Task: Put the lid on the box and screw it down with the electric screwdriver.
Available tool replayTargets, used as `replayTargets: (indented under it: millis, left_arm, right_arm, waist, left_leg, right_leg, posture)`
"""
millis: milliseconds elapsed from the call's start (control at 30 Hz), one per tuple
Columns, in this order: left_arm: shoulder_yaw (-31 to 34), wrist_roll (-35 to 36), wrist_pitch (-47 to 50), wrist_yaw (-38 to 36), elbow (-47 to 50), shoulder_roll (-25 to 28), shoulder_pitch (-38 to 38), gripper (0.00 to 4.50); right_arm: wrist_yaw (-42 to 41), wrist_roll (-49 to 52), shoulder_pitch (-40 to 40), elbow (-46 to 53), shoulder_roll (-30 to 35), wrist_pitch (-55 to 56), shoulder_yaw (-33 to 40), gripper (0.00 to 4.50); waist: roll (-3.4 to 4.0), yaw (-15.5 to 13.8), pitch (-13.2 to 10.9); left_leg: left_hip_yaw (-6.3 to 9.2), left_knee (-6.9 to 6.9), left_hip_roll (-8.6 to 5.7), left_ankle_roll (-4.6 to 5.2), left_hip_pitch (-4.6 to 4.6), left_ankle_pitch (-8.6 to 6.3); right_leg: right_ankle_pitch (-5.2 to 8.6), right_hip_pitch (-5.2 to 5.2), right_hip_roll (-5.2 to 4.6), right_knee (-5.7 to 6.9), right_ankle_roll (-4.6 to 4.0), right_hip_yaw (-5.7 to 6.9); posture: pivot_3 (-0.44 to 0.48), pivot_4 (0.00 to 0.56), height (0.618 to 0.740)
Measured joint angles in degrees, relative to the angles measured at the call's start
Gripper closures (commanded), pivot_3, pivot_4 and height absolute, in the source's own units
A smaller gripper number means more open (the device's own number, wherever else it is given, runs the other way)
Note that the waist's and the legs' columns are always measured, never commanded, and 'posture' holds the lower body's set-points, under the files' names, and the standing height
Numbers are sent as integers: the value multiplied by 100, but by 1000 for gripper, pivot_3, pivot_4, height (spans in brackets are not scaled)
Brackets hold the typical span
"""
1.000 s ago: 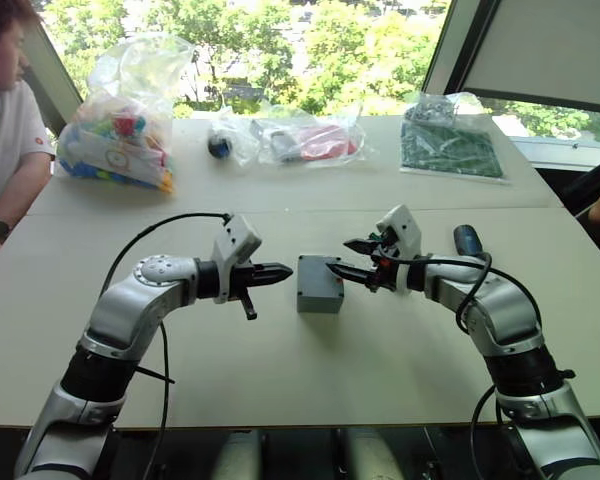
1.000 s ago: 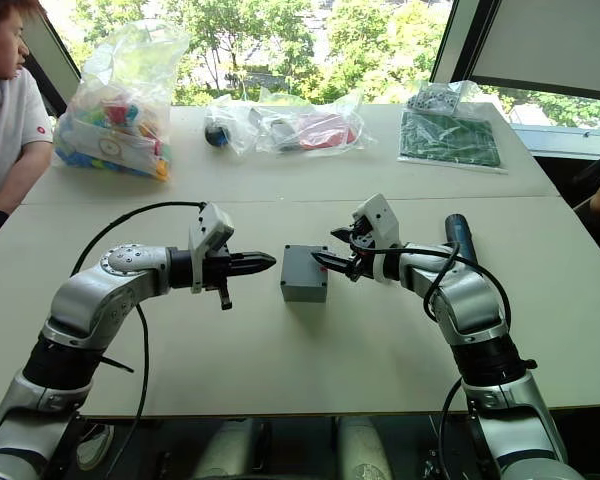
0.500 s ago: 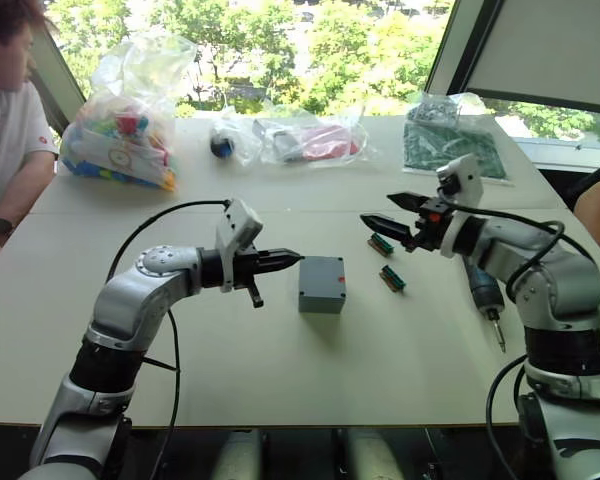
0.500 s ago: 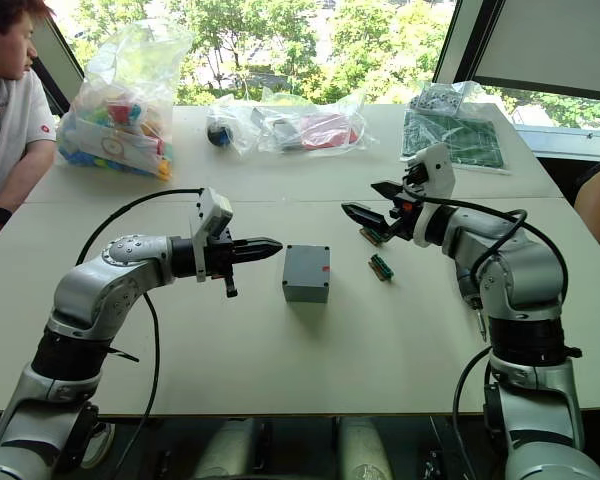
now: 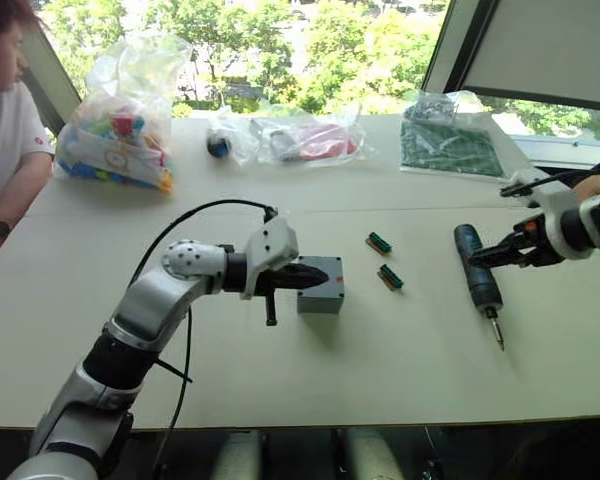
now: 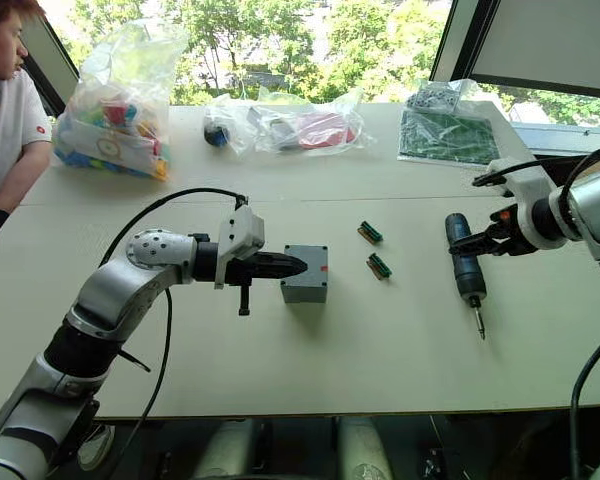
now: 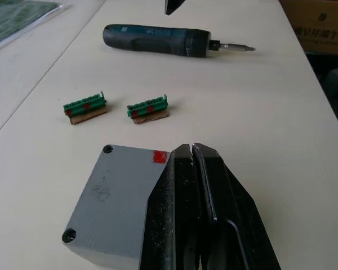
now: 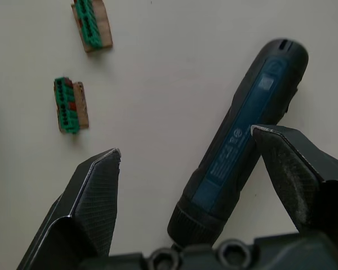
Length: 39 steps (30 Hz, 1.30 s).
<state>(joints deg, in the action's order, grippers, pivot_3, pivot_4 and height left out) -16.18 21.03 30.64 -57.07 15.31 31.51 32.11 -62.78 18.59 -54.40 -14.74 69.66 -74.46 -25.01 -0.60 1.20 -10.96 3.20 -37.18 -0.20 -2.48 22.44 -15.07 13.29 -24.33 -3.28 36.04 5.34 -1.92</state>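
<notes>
The flat grey plastic lid (image 7: 121,194) already sits on the small grey square box (image 5: 321,296) at the table's middle, so the screwing is left. The left gripper (image 7: 192,154), fingers pressed together, hovers above the lid. The right gripper (image 8: 186,163), spread wide, hovers over the dark blue cylindrical electric screwdriver (image 8: 239,143), which lies unheld. Its label is unreadable.

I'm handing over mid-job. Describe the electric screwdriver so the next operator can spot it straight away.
On the pale table, look toward the robot's right side, beyond the grey box and the two small green connectors. The electric screwdriver lies flat under the open right gripper: the only long, dark blue cylinder, ending in a thin metal bit.
</notes>
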Motion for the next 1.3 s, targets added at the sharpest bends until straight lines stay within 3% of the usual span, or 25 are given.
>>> replayTargets:
  millis: [167,633,767,833,867,1033,1300]
  left_arm:
    - [7,-88,-12,221,175,-66,-118,4500]
    - [130,-50,298,783,575,-218,-598,4500]
    - [134,-53,335,817,574,-217,-595,4500]
    - [137,-53,367,840,570,-212,-592,4500]
    - [137,-53,367,848,569,-217,-591,4500]
    - [108,-119,329,880,460,-330,-581,4500]
    - [112,-187,231,877,283,-369,-571,4500]
  right_arm:
    - [-484,-696,-388,-875,-147,588,-670,211]
    - [-1354,-1849,-729,-2850,-1384,1400,-1080,211]
    - [-1512,-2036,-638,-2783,-1365,1455,-1121,211]
    - [-1592,-2170,-535,-2663,-1332,1516,-1158,932]
    - [-1611,-2224,-509,-2618,-1327,1517,-1159,1007]
    - [-1649,-2480,-207,-2034,-1214,1493,-1156,2512]
    - [-1678,-2512,107,-1522,-1066,1268,-926,2665]
  waist:
    - [1,-1,0]
    - [1,-8,0]
    - [1,-13,0]
    - [1,-14,1]
    - [0,-14,1]
    - [-3,-32,3]
    - [-5,-44,5]
  left_leg:
    - [-1,-5,0,0,1,0]
    - [3,-8,-1,-1,0,1]
    - [6,-7,-1,-1,1,1]
    - [5,-7,-2,-1,0,1]
    - [6,-9,-2,-1,0,1]
    - [13,-12,-2,-2,-3,1]
    - [18,-14,-2,-2,-4,1]
  right_leg:
    - [-1,-1,0,3,4,-1]
    - [-14,1,1,9,24,0]
    - [-14,1,1,9,25,1]
    - [-14,2,1,9,25,1]
    - [-14,2,1,9,25,1]
    - [-14,11,2,10,25,7]
    - [-14,17,1,9,25,13]
  posture:
    - [0,150,740]
    - [0,150,740]
    - [0,150,740]
    - [0,150,740]
    - [0,150,740]
    - [0,150,740]
    - [0,150,740]
